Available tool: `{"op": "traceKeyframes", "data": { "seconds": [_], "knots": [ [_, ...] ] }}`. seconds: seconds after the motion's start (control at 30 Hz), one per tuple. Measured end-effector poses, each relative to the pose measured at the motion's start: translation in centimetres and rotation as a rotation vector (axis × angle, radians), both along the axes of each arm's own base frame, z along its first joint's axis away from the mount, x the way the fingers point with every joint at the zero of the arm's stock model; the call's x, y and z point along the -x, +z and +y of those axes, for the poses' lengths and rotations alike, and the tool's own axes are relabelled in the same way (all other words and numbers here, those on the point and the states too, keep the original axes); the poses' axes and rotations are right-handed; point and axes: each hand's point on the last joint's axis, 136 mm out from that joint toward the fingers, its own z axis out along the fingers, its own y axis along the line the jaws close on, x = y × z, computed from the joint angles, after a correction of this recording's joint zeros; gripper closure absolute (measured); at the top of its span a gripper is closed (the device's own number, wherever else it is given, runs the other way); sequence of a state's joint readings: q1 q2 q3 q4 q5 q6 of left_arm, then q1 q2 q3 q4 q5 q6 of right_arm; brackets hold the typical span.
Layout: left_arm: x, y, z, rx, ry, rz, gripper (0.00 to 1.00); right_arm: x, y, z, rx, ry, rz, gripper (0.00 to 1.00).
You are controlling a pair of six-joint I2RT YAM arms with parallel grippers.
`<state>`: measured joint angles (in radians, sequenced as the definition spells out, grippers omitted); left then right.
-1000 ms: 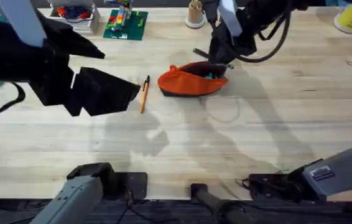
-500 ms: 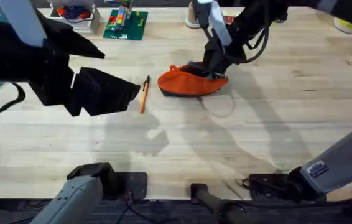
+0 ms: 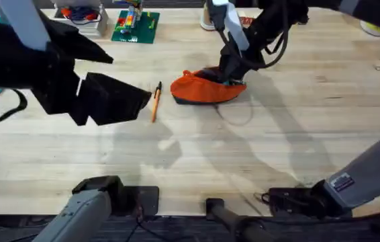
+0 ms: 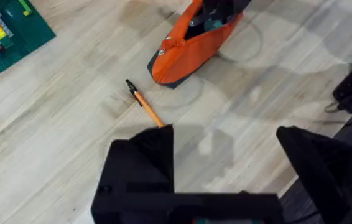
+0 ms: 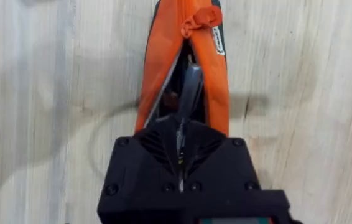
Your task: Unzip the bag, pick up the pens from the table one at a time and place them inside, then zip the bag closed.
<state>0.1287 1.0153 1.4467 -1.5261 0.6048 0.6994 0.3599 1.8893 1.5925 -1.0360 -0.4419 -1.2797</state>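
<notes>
Roughly halfway: bag (image 3: 207,86) unzipped on surface (image 3: 257,154), right end effector (image 5: 181,138) pressed together on silver-grey pen (image 5: 190,87) inside bag mouth; orange pen (image 3: 155,102) lying just beside bag, left end effector (image 4: 226,162) spread above it; zipping outstanding.

The wooden table (image 3: 297,128) carries the orange bag (image 3: 203,89) and an orange pen (image 3: 156,103).

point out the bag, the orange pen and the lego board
bag (image 3: 200,89), overhead view, on its orange side panel.
orange pen (image 3: 155,105), overhead view, on the middle of its barrel.
lego board (image 3: 136,30), overhead view, on the green baseplate.
</notes>
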Motion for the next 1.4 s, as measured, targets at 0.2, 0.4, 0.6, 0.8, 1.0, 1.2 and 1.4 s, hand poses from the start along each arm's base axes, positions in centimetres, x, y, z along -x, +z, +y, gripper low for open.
{"op": "traceKeyframes", "data": {
  "seconds": [0.2,0.4,0.6,0.8,1.0,1.2,1.4],
  "knots": [
    [0.0,0.0,0.0,0.000,0.000,0.000,0.006,-0.1,0.0,0.1,-0.003,0.001,-0.007,0.969],
    [0.0,0.0,0.0,0.000,0.000,0.000,0.007,0.1,0.2,0.9,-0.020,0.018,-0.011,0.969],
    [0.0,0.0,0.0,0.000,0.000,0.000,0.008,0.2,0.3,1.2,-0.027,0.025,-0.009,0.969],
    [0.0,0.0,0.0,0.000,0.000,0.000,0.007,0.2,0.2,1.2,-0.027,0.025,-0.009,0.969],
    [0.0,0.0,0.0,0.000,0.000,0.000,0.007,0.3,0.2,1.2,-0.027,0.024,-0.008,0.685],
    [0.0,0.0,0.0,0.000,0.000,0.000,0.009,0.2,0.3,1.2,-0.027,0.027,-0.010,0.010],
    [0.0,0.0,0.0,0.000,0.000,0.000,0.008,0.2,0.2,1.2,-0.028,0.026,-0.009,0.005]
  ]
}}
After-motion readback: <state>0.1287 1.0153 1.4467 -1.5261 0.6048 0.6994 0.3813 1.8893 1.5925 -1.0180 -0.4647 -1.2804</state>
